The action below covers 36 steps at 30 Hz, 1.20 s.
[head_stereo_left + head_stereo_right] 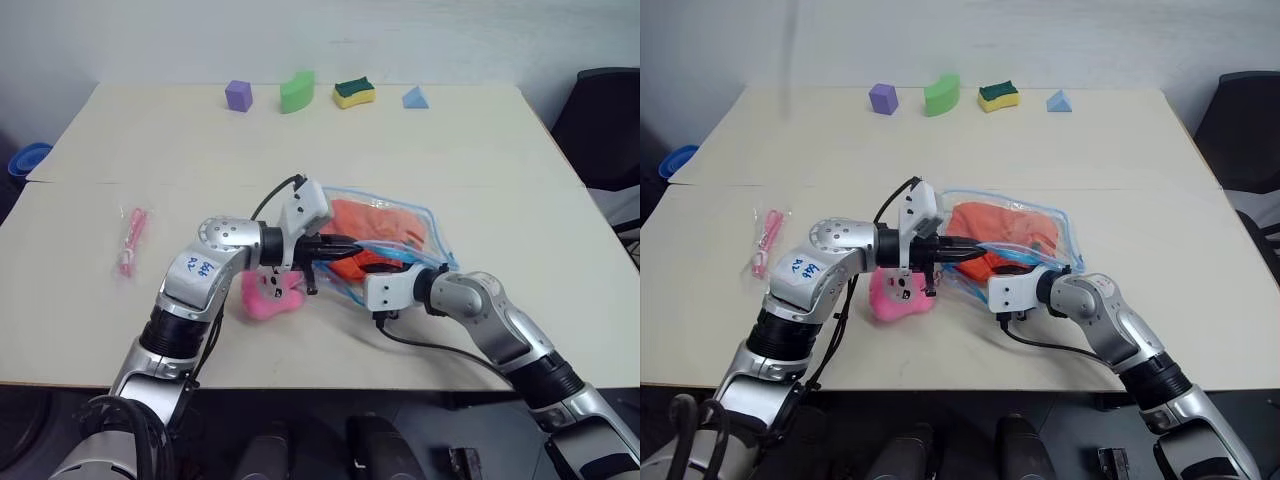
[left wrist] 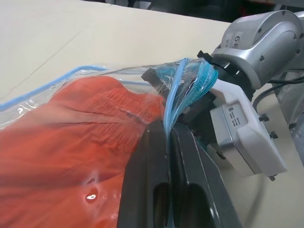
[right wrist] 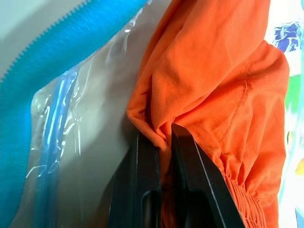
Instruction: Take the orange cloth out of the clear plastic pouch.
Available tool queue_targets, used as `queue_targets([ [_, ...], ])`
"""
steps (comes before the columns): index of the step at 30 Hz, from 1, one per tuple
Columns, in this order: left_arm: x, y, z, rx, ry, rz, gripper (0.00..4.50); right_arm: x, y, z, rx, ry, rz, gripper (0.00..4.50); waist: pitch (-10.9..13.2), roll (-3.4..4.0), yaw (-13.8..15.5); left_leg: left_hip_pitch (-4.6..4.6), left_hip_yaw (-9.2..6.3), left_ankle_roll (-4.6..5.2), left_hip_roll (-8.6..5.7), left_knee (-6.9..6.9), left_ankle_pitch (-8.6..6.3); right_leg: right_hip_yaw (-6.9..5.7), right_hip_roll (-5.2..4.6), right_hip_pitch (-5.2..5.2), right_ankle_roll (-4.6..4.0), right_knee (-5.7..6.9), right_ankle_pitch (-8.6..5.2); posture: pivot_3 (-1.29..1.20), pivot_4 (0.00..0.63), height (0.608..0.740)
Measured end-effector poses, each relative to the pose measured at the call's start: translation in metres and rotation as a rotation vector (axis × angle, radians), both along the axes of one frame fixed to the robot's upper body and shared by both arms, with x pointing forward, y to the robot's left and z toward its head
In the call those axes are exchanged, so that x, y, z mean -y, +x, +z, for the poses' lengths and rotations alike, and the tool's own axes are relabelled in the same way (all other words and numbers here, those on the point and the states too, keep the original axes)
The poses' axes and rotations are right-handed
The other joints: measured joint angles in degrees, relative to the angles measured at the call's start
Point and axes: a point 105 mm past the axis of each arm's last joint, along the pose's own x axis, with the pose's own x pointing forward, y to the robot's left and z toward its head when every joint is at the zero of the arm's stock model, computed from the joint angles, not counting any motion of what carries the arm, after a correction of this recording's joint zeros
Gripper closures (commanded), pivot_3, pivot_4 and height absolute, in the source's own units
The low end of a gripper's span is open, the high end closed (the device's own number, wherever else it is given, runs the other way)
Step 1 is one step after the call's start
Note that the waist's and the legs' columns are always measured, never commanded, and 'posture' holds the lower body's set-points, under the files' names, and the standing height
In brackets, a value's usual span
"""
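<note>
The clear plastic pouch [image 1: 395, 235] lies near the worktop [image 1: 480, 160] centre, the orange cloth [image 1: 375, 222] inside it. The left pincer [image 2: 167, 137] is clamped on the pouch's blue-trimmed mouth edge. The right pincer [image 3: 161, 137] is closed on a fold of the orange cloth at the opening.

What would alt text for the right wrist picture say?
Two black fingers of the right gripper pinch a fold of the orange cloth inside the clear plastic pouch, beside its light-blue zipper edge.
</note>
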Motion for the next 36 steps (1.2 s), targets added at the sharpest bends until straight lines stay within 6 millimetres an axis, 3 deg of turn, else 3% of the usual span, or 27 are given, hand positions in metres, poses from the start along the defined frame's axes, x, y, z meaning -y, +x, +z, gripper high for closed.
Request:
queue_targets([
  [8, 0.020, 0.039, 0.015, 0.004, -0.080, 0.142, 4.50, 0.003, -0.017, 0.000, 0.031, -0.085, 0.118, 4.49, 0.0, -0.01, 0.1, -0.01, 0.00, 0.00, -0.05, 0.00, 0.00, -0.02, 0.00, -0.01, 0.00, -0.02, 0.00, 0.00, 0.150, 0.740],
  [16, 0.021, 0.054, -0.009, 0.133, 0.069, 0.183, 4.50, 0.015, -0.056, 0.006, 0.064, -0.196, 0.314, 4.49, 0.0, -0.01, 0.0, -0.01, 0.02, -0.01, -0.04, -0.06, 0.00, 0.03, 0.03, -0.08, 0.00, -0.03, 0.00, 0.00, 0.150, 0.740],
  [19, 0.007, 0.058, -0.030, 0.196, 0.176, 0.203, 4.50, 0.030, -0.081, 0.006, 0.029, -0.249, 0.389, 4.49, 0.0, 0.00, 0.1, 0.00, 0.02, 0.00, -0.03, -0.08, 0.00, 0.05, 0.03, -0.05, 0.00, -0.07, 0.00, 0.00, 0.150, 0.740],
  [21, 0.002, 0.059, -0.041, 0.214, 0.219, 0.214, 4.50, 0.047, -0.100, -0.002, -0.026, -0.315, 0.417, 4.49, 0.0, 0.00, 0.3, -0.01, 0.03, 0.01, -0.05, -0.07, -0.01, 0.06, 0.02, -0.05, 0.00, -0.05, 0.00, 0.00, 0.150, 0.740],
  [22, 0.000, 0.060, -0.045, 0.223, 0.230, 0.224, 4.50, 0.065, -0.114, -0.010, -0.079, -0.395, 0.434, 4.49, 0.0, 0.00, 0.8, -0.02, 0.03, 0.03, -0.05, -0.08, -0.02, 0.04, 0.02, -0.01, 0.00, -0.12, 0.00, 0.00, 0.150, 0.740],
  [26, -0.022, 0.068, -0.046, 0.229, 0.253, 0.290, 4.50, 0.092, -0.139, -0.020, -0.165, -0.410, 0.416, 4.49, -0.1, -0.14, 0.8, 0.21, 0.17, 0.06, 0.00, -0.08, -0.04, 0.17, 0.09, 0.16, 0.00, -0.06, 0.00, 0.00, 0.150, 0.740],
  [29, -0.047, 0.068, -0.045, 0.236, 0.286, 0.325, 4.50, 0.119, -0.135, -0.019, -0.181, -0.394, 0.290, 4.49, 0.0, -0.18, 0.4, 0.89, 0.36, 0.14, 0.05, -0.32, -0.08, 0.35, 0.14, 0.70, 0.00, -0.17, 0.00, 0.00, 0.150, 0.740],
  [31, -0.065, 0.062, -0.043, 0.218, 0.291, 0.319, 4.50, 0.148, -0.116, -0.013, -0.166, -0.385, 0.126, 4.49, 0.0, -0.19, -0.1, 1.14, 0.39, 0.18, 0.09, -0.37, -0.12, 0.37, 0.15, 0.96, 0.00, -0.27, 0.00, 0.00, 0.150, 0.740],
  [33, -0.071, 0.048, -0.042, 0.195, 0.281, 0.259, 4.50, 0.178, -0.093, -0.001, -0.126, -0.347, -0.064, 4.49, 0.0, -0.17, -0.1, 1.13, 0.39, 0.18, 0.08, -0.35, -0.12, 0.38, 0.10, 0.95, 0.00, -0.27, 0.00, 0.00, 0.150, 0.740],
  [36, -0.069, 0.020, -0.053, 0.171, 0.314, 0.126, 4.50, 0.185, -0.056, 0.019, -0.002, -0.186, -0.239, 4.49, 0.0, -0.14, -0.4, 1.11, 0.39, 0.11, 0.19, -0.35, -0.14, 0.41, 0.19, 0.89, 0.00, -0.27, 0.00, 0.00, 0.150, 0.740],
])
